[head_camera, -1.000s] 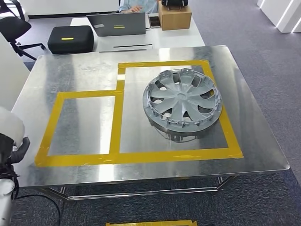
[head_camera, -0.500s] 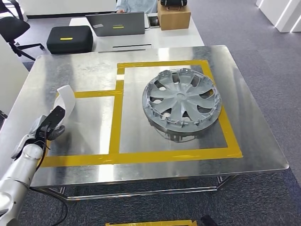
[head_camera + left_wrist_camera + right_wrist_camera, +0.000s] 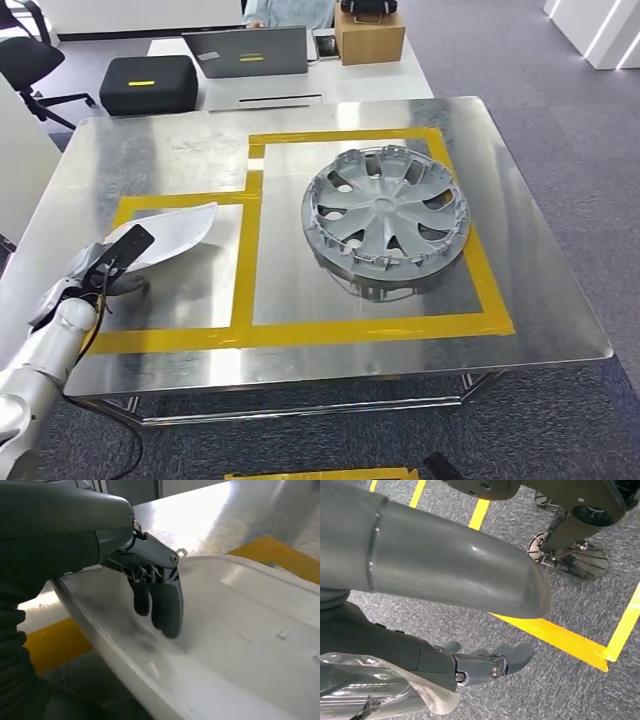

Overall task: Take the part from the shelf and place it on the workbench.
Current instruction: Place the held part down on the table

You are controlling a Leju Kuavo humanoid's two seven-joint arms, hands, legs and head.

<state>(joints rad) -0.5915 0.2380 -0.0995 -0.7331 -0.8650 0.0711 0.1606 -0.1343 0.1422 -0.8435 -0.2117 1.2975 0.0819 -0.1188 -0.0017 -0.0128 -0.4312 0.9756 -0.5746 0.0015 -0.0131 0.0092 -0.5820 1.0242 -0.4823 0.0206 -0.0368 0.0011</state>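
A white curved plastic part (image 3: 172, 228) hangs low over the left yellow-taped square (image 3: 249, 262) of the metal workbench (image 3: 189, 150). My left hand (image 3: 102, 265) holds it by its near end, at the table's left front. In the left wrist view the dark fingers (image 3: 162, 600) press inside the part's (image 3: 245, 645) hollow white shell. Whether the part touches the table I cannot tell. My right hand (image 3: 490, 665) hangs over grey carpet, its fingers stretched out and holding nothing.
A grey wheel cover (image 3: 386, 212) lies in the right taped square. Behind the workbench a white desk carries a laptop (image 3: 247, 50), a black case (image 3: 149, 83) and a cardboard box (image 3: 370, 33); a person sits there. Yellow tape lines (image 3: 561, 637) cross the floor.
My left arm has come up from the lower left and carried the white part over the left taped square. The part has turned from upright to lying nearly flat.
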